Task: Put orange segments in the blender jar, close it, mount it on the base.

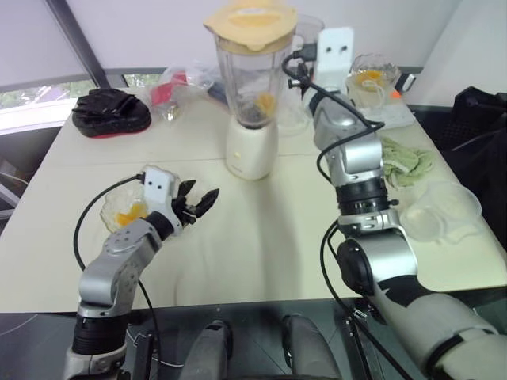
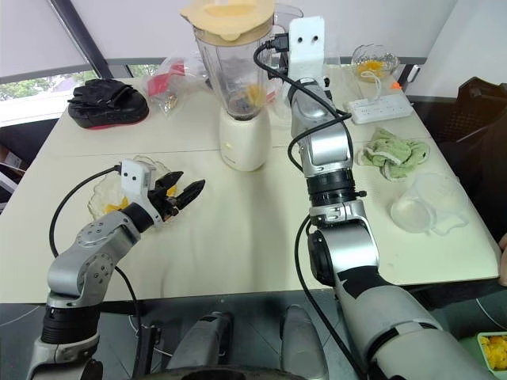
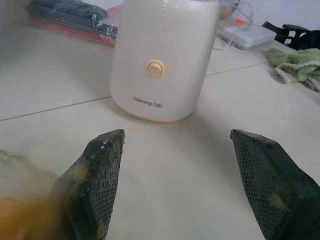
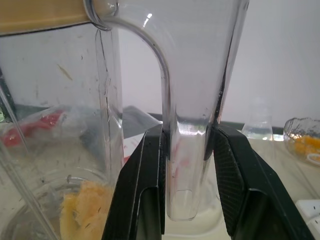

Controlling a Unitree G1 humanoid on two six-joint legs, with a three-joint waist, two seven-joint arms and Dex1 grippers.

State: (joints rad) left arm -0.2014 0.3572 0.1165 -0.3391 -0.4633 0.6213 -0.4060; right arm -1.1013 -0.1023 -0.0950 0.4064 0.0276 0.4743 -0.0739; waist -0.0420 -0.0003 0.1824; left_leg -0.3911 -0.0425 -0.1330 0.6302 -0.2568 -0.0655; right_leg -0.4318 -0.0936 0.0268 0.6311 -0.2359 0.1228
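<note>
text: "Joyoung" + small chars | on: base [image 3: 162, 55] front, below round knob [image 3: 155, 68]

A pale cream desk [image 1: 261, 237] takes up most of the room in view, with a thin seam running across it parallel to its far edge. Behind the far edge stands a plain white wall [image 1: 158, 32], crossed by a dark slanted bar [image 1: 75, 39]. Low on the far left, a window [image 1: 43, 93] shows green leaves outside, and daylight falls softly and evenly over the desk top. Past the right edge of the desk the wall is a lighter panel [image 1: 467, 43], with something dark and bulky [image 1: 483, 134] beside that edge. Below the near edge lies a dark grey floor [image 2: 238, 309]
</note>
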